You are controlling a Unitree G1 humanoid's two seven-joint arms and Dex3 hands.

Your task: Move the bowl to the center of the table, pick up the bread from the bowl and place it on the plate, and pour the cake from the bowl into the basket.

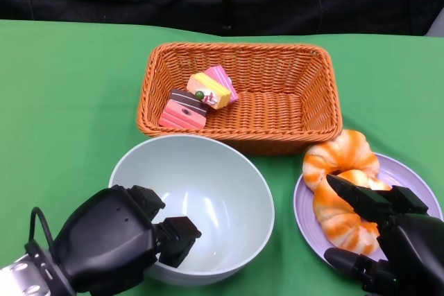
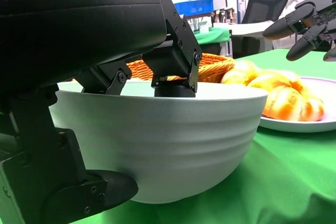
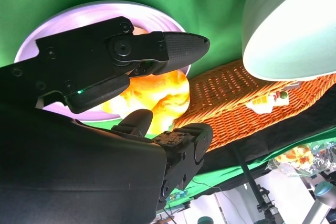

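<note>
The pale green bowl (image 1: pixel 208 192) stands near the table's middle with nothing in it. My left hand (image 1: pixel 118 240) grips its near-left rim, fingers (image 2: pixel 176 61) hooked inside and thumb under the outer wall. Several cake slices (image 1: pixel 198 98) lie in the left part of the orange wicker basket (image 1: pixel 239 50). The striped orange bread (image 1: pixel 343 185) rests on the lilac plate (image 1: pixel 409 178) at the right. My right hand (image 1: pixel 388 233) hovers just over the bread's near side, fingers (image 3: pixel 178 45) apart and holding nothing.
The basket stands directly behind the bowl, its front wall close to the bowl's far rim. The plate lies a short gap right of the bowl. Green cloth (image 1: pixel 62 102) covers the table; a dark backdrop runs along the far edge.
</note>
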